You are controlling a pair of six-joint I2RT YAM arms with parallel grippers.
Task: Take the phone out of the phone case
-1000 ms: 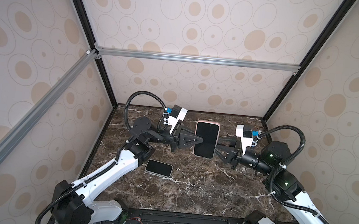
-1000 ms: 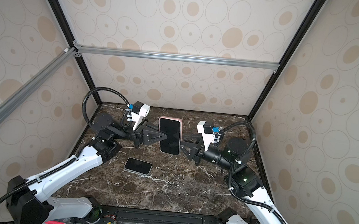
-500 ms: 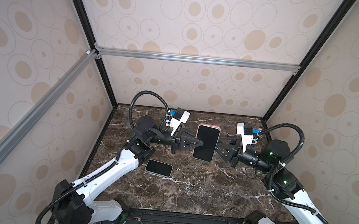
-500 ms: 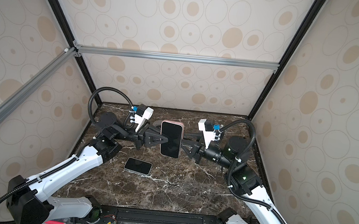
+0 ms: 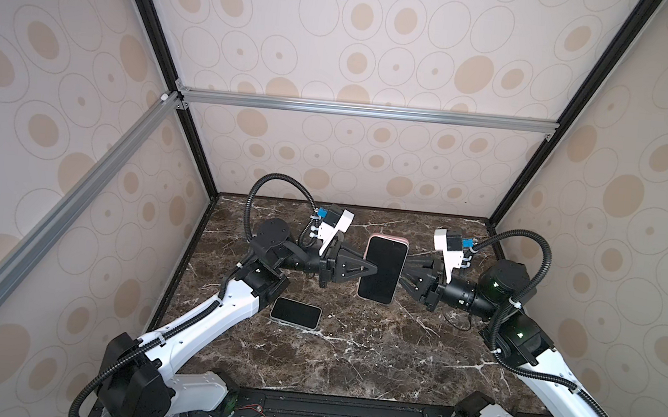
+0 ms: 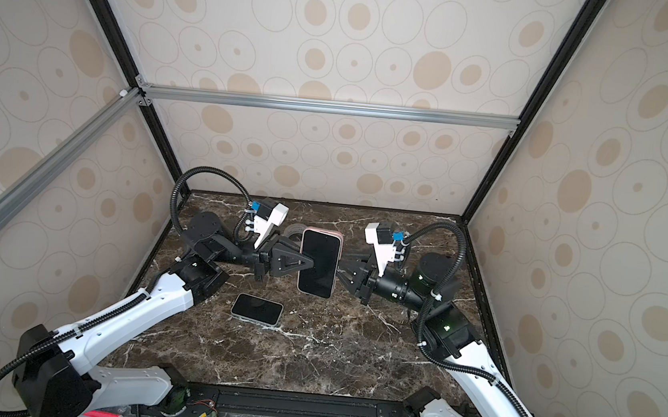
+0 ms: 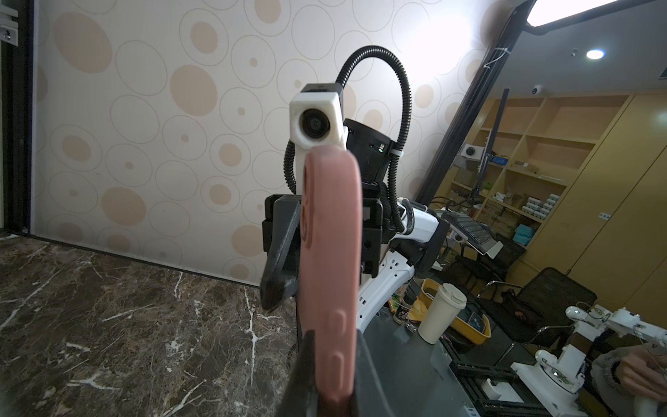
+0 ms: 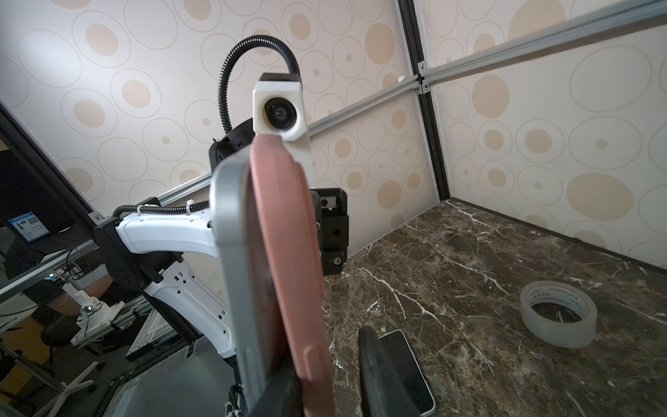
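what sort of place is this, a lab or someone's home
Most likely a robotics lab: an enclosed test cell with patterned panels on an aluminium frame, and through its open side storage shelves and a cluttered workbench.

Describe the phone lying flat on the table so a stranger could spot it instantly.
On the dark brown marble tabletop, look toward its left side, beside the white left arm. A black-screened phone with a pale rim lies flat there. Unlike the pink-cased phone held aloft mid-table, nothing grips it.
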